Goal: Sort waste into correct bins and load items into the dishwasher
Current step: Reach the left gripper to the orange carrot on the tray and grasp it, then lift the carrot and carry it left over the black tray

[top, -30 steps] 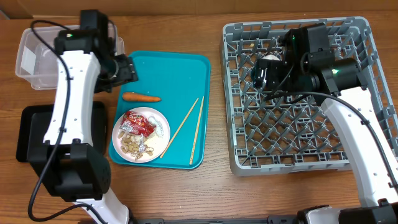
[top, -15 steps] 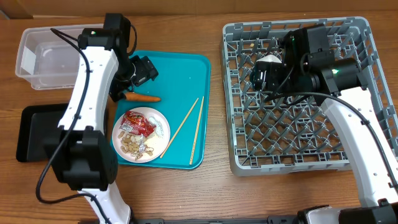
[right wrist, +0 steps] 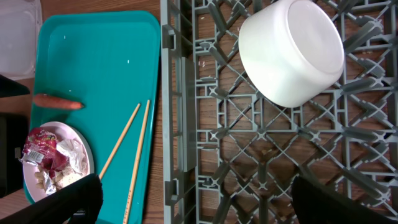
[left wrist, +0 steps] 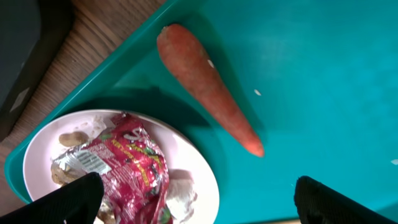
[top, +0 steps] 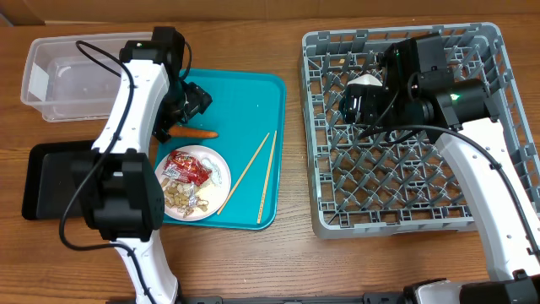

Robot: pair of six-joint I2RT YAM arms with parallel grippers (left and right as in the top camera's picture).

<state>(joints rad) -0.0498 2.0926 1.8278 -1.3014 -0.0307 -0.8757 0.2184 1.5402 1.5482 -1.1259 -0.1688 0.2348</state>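
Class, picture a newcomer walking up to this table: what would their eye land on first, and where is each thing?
The bright teal tray left of centre stands out first, with an orange carrot and a white plate piled with a red wrapper and peanuts. To the right, the big grey dish rack holds a white bowl toward its far side.

Left tool (left wrist: pixel 199 198) and right tool (right wrist: pixel 200 200) both hang with jaws spread wide, gripping nothing.
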